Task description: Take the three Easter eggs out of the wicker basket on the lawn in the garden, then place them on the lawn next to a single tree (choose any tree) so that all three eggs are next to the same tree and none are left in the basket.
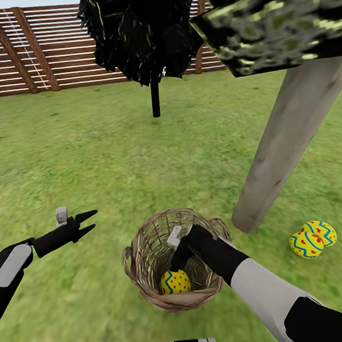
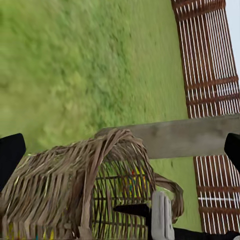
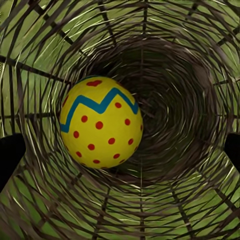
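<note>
a small round tan-brown wicker basket (image 1: 147,256) of open woven twigs stands on the mottled green lawn (image 1: 87,162), near the robot and just left of the foot of a thick, pale grey-beige tree trunk (image 1: 287,140) that leans up to the right under dark foliage speckled white-green (image 1: 277,16). one bright yellow easter egg (image 1: 175,282) with a blue zigzag band and red spots lies on the basket's floor, toward its near side. two more eggs of the same pattern (image 1: 311,238) lie touching each other on the grass just right of the trunk's base, outside the basket.

the right gripper (image 1: 175,266) reaches down into the basket from the right, its black fingers lowered just above and beside the egg. in the right wrist view the egg (image 3: 101,122) sits on the woven floor (image 3: 170,120) with dark finger edges far apart at either side of the picture, so the jaws stand wide and grip nothing.

the left gripper (image 1: 91,222) hovers over bare grass to the left of the basket, well apart from it, its two black fingers spread a little and empty. the left wrist view looks across at the basket's side (image 2: 75,185) with the trunk (image 2: 185,136) behind it.

farther off, a dark tree with a thin black trunk (image 1: 155,97) stands before a brown fence of horizontal slats (image 1: 25,49).
</note>
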You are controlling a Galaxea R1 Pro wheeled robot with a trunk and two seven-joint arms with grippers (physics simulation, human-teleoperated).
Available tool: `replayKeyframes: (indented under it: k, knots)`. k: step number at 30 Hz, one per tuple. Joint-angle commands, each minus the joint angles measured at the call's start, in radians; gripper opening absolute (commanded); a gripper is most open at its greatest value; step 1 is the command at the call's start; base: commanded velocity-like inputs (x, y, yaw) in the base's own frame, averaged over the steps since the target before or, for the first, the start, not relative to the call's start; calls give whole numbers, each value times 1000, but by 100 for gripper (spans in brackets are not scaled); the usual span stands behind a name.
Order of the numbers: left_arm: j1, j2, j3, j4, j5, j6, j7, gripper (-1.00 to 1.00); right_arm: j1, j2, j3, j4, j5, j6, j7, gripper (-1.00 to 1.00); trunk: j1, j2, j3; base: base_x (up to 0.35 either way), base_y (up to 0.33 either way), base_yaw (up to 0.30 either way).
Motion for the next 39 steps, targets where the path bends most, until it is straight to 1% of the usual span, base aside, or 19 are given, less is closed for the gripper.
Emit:
replayKeyframes:
  k: [1,39]
  knots:
    - [-1,1,-2,1,4,3,-2,100,-1,0,1,-1,11,-3,8,100,0,-1,-5,0,0,0]
    - [0,-1,-3,0,4,3,-2,100,-1,-3,-4,-9,12,-9,6,100,17,-10,-152,0,0,0]
